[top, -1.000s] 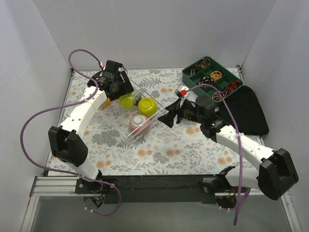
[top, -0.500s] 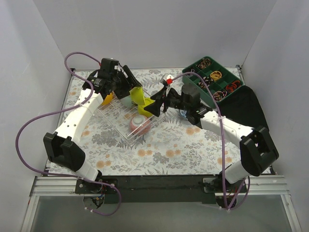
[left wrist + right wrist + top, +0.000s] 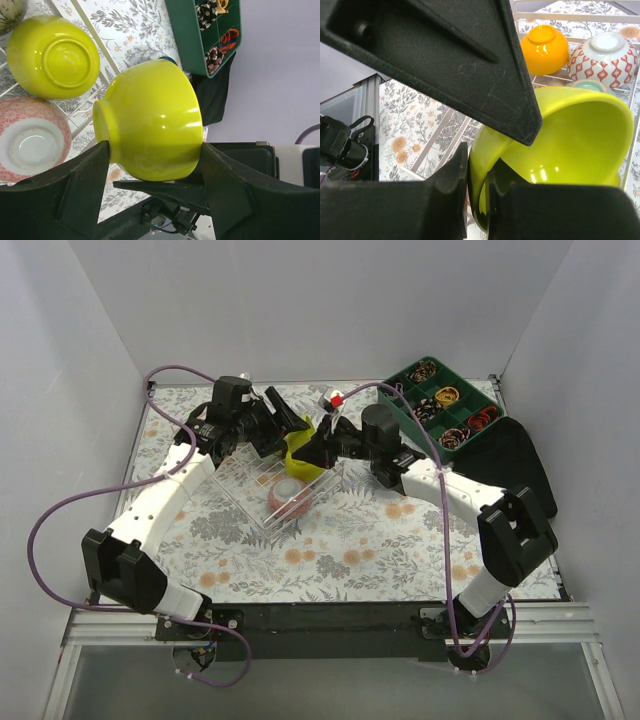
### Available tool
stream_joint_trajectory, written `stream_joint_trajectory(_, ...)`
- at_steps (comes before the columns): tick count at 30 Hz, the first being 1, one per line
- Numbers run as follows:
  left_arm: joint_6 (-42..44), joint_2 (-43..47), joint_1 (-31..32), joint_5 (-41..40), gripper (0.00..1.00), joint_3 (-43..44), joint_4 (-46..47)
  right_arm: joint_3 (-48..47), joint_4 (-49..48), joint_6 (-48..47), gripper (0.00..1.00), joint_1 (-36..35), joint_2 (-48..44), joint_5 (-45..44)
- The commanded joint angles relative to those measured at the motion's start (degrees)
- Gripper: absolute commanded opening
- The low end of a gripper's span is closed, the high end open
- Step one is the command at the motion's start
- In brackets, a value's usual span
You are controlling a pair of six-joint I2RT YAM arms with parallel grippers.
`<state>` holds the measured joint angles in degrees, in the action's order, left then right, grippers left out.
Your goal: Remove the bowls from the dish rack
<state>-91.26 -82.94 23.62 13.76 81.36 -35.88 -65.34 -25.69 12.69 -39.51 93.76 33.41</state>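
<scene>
Two grippers meet at the dish rack's (image 3: 243,496) far side in the top view, left gripper (image 3: 292,430) and right gripper (image 3: 318,448) both on one yellow-green bowl (image 3: 300,458). Left wrist view: its fingers (image 3: 80,185) clamp that bowl's sides, the rack behind; right wrist view: jaws pinch its rim tight

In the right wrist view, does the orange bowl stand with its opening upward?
No, the orange bowl rests upside down, with its foot ring facing up.
</scene>
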Motion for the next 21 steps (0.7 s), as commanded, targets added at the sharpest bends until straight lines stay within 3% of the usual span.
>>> stream_joint_trajectory(1,0.03,4.10,0.38,0.66,0.27,-1.73,3.62,0.92,0.19,-3.63,0.01,-0.66,-6.64,-0.80)
stream_joint_trajectory(2,0.56,4.71,0.46,0.39,0.41,-1.99,3.88,1.09,1.86,-4.24,0.01,-0.66,-7.26,-1.67)
stream_joint_trajectory(5,3.63,5.94,0.47,-1.62,0.65,-2.09,4.32,1.97,8.71,-8.02,0.01,-0.66,-10.78,-5.00)
stream_joint_trajectory(6,4.59,6.38,0.47,-3.20,0.78,-2.00,4.50,2.32,12.73,-8.99,0.01,-0.66,-11.83,-6.15)
stream_joint_trajectory(9,9.16,7.87,0.38,-7.06,0.95,-1.91,4.50,3.03,19.51,-12.51,0.01,-0.66,-15.70,-11.16)
stream_joint_trajectory(15,18.48,10.16,0.38,-15.93,0.98,-3.84,3.98,4.78,38.15,-17.78,0.01,-0.66,-23.69,-23.90)
stream_joint_trajectory(21,23.67,9.46,0.38,-24.21,0.98,-6.65,2.22,7.86,54.77,-13.40,0.01,-0.66,-28.88,-36.73)
